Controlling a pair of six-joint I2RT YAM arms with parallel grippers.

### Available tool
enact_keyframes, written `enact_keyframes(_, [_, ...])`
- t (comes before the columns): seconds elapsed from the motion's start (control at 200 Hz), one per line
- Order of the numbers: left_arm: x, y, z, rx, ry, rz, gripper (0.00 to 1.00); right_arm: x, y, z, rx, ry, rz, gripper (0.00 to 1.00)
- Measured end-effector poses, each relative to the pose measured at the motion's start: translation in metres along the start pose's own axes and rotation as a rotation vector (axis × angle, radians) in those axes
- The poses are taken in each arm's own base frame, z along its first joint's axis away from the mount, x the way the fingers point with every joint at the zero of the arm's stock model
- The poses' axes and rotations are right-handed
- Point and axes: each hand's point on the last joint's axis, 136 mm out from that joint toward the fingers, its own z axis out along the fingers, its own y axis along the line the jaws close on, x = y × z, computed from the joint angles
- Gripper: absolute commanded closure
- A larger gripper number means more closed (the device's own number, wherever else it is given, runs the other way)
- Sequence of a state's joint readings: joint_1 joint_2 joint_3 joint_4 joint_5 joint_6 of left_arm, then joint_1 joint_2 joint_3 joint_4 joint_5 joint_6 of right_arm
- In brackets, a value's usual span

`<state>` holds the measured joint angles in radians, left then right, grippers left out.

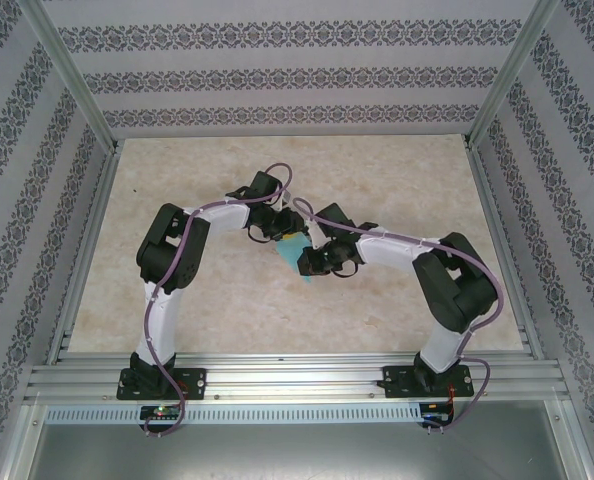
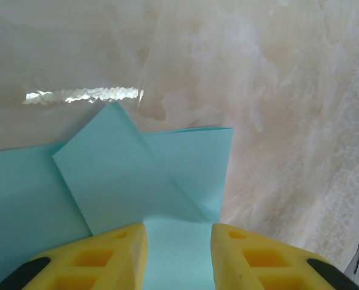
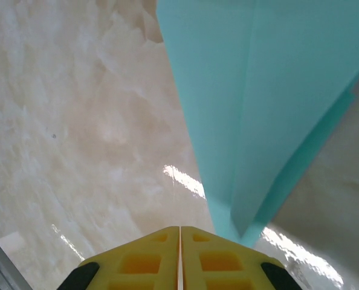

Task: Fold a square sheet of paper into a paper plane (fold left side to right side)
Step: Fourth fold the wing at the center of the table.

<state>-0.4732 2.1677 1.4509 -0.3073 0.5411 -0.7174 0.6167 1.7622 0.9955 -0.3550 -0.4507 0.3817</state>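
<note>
Looks mid-fold: L gripper (image 2: 178, 237) part spread over thin light turquoise paper sheet (image 2: 116, 181), R gripper (image 3: 179, 234) pressed together; next prob. needs pressing crease flat.

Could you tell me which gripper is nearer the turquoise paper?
Left. The left gripper stands open astride the paper; the right gripper, shut, sits just beside the paper's edge.
</note>
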Motion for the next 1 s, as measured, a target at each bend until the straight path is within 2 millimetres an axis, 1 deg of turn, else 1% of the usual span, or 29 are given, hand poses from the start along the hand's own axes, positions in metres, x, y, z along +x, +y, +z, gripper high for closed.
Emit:
enact_keyframes(0.135, [0.0, 0.0, 0.0, 0.0, 0.0, -0.002, 0.64, 0.008, -0.004, 0.012, -0.004, 0.04, 0.024, 0.89])
enact_keyframes(0.24, [0.0, 0.0, 0.0, 0.0, 0.0, -0.002, 0.64, 0.011, -0.008, 0.016, -0.002, 0.057, 0.035, 0.89])
enact_keyframes(0.61, [0.0, 0.0, 0.0, 0.0, 0.0, -0.002, 0.64, 0.016, -0.017, 0.017, 0.002, 0.058, 0.056, 0.89])
enact_keyframes(0.999, [0.0, 0.0, 0.0, 0.0, 0.0, -0.002, 0.64, 0.017, -0.02, 0.013, -0.024, 0.043, 0.068, 0.88])
